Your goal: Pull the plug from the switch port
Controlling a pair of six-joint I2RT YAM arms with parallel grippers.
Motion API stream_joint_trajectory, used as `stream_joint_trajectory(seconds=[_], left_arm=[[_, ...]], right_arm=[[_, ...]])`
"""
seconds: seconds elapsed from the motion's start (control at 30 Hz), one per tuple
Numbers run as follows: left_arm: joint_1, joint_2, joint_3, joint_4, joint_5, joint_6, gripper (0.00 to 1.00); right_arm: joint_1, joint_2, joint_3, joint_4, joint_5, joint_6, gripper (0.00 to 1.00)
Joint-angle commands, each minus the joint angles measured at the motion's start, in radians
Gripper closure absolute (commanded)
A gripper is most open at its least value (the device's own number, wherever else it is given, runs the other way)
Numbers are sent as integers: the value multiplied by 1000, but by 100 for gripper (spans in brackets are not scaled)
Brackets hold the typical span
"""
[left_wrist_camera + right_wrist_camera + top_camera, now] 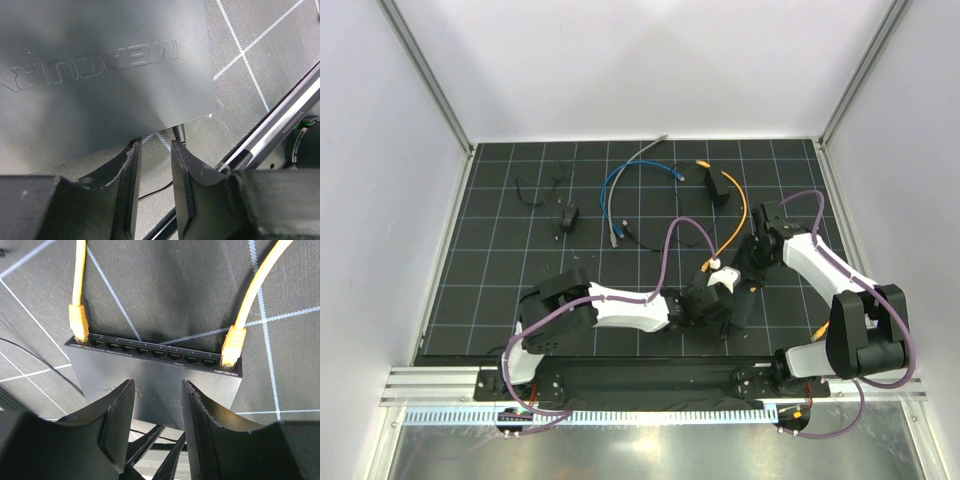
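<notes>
Right tool gapes apart, the plug seated in the rightmost switch port just beyond its fingertips

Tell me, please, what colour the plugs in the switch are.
Orange-yellow plugs, clearest in the right wrist view.

Plug's orange cable past top edge

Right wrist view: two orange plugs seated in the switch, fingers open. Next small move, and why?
Probably shift the right gripper right and forward to straddle the right-end plug. Its jaws are open, centred on the switch body, and that plug sits closer than the left-end plug.
</notes>
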Motion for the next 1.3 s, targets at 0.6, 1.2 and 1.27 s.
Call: stream_joint_trajectory(seconds=[0.6,1.2,1.27], left_arm=[[-22,-43,-46,66,-19,-50,67],[-33,57,101,-44,-28,-36,63],[-36,77,118,-67,-37,-38,63]], right_arm=[[-9,-65,17,-17,-63,-31,51],[-7,-67,4,-13,-73,-39,51],[-7,-68,4,-13,-73,-39,51]])
